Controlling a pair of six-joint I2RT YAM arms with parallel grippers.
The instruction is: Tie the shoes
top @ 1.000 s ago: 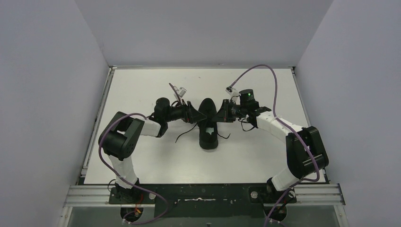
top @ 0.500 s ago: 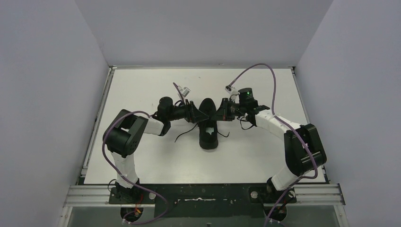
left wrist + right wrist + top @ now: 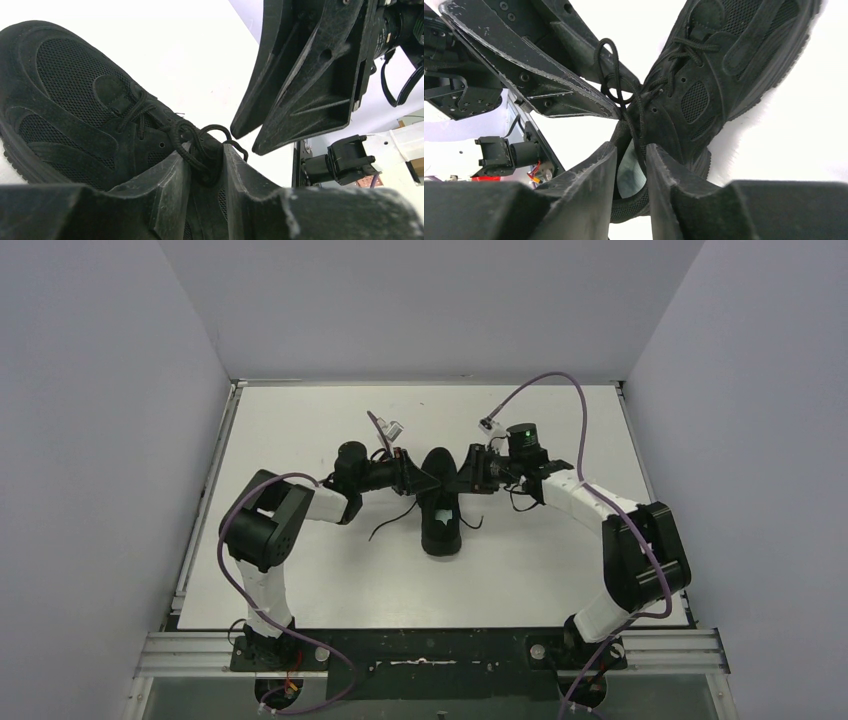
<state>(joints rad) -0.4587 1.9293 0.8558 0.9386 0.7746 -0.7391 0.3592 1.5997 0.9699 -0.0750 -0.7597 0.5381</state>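
The shoes are one black sneaker [image 3: 440, 528] lying mid-table, also in the left wrist view [image 3: 75, 100] and the right wrist view [image 3: 724, 65]. My left gripper [image 3: 418, 478] comes at its lacing from the left. In its own view that gripper [image 3: 207, 150] is closing on a bunched loop of the black laces [image 3: 192, 137] that fills the narrow gap. My right gripper [image 3: 468, 475] faces it from the right. Seen from the right wrist, this gripper [image 3: 630, 147] is slightly open, with one lace strand [image 3: 639, 135] running loosely through the gap. A lace loop [image 3: 609, 75] stands between the two grippers.
Loose lace ends trail on the white table [image 3: 300, 440] left [image 3: 390, 520] and right [image 3: 472, 525] of the sneaker. Purple cables [image 3: 555, 385] arch over the arms. Grey walls close in the back and both sides.
The left gripper has nearly closed from wide open onto the lace loop and edged toward the shoe. The right gripper, shut a second ago, has opened a little.
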